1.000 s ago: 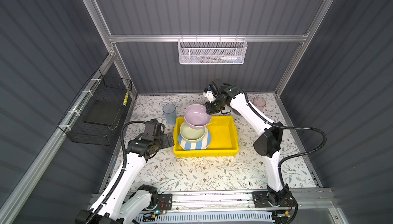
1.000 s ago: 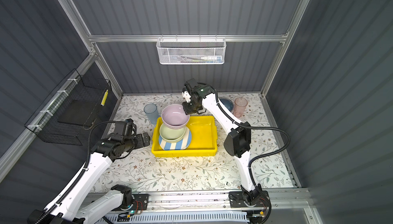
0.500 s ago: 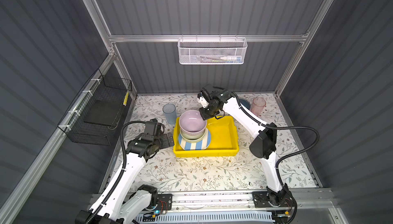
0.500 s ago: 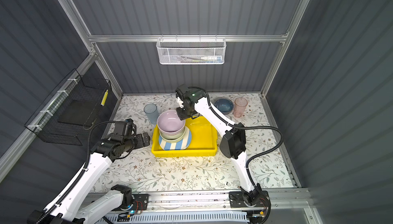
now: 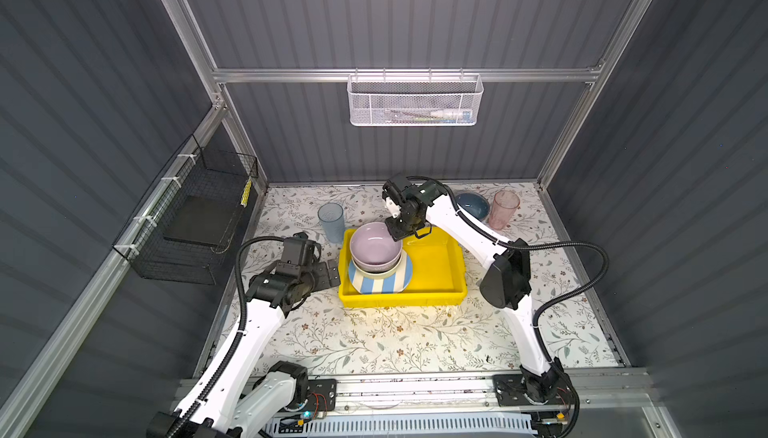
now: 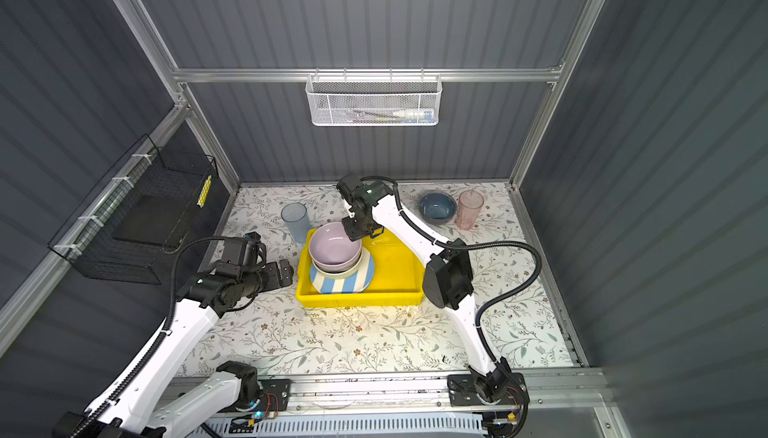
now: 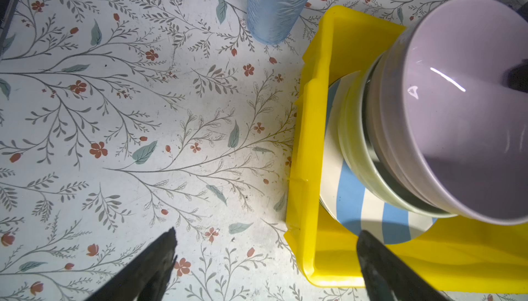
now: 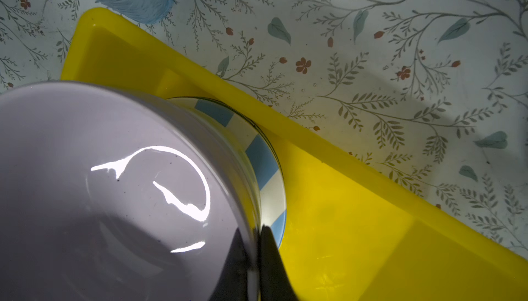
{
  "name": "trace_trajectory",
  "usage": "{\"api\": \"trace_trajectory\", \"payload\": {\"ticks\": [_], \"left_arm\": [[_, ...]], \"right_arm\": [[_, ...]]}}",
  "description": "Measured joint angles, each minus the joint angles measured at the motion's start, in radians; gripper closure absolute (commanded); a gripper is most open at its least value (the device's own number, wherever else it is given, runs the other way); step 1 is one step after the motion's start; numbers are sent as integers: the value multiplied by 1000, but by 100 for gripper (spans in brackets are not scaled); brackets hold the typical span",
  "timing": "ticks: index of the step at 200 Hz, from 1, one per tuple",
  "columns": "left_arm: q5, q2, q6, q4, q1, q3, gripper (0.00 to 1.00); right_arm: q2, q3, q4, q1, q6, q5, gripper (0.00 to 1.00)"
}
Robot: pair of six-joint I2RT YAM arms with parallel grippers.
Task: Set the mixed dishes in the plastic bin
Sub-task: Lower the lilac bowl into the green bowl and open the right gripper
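1. Here, the right gripper (image 8: 255, 232) is pinched tight on the rim of the purple bowl (image 5: 374, 244). One finger is inside the bowl and one is outside. The grip is at the bowl's back right edge in both top views.
2. The purple bowl faces mouth up. It sits inside the pale green bowl (image 7: 354, 131), and that bowl sits on the striped plate (image 5: 384, 285).
3. This stack is in the left half of the yellow bin (image 5: 440, 295). The bin lies flat on the table (image 5: 374, 340). Its long side runs left to right in both top views.
4. The left gripper (image 7: 267, 235) is wide open and holds nothing. It is just beside the bin's left wall and points toward it.
5. The blue cup (image 5: 331, 220) stands upright on the table, just behind the bin's back left corner.
6. The dark blue bowl (image 5: 471, 206) faces mouth up and the pink cup (image 5: 503, 209) stands upright. They are side by side at the back right of the table, well apart from the bin.
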Motion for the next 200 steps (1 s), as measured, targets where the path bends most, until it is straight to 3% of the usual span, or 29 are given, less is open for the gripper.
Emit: {"api": "trace_trajectory", "payload": {"ticks": [138,174,191,200], "left_arm": [[2,0,4,0,0,0,0],[9,0,4,1,0,0,0],[9,2,4,2,0,0,0],[10,3,4,3,0,0,0]], "right_arm": [[-4,-37,8,11,0,16,100],[-10,-46,14,11,0,17,92],[-11,-47,16,11,0,16,83],[-13,-47,16,11,5,17,72]]}}
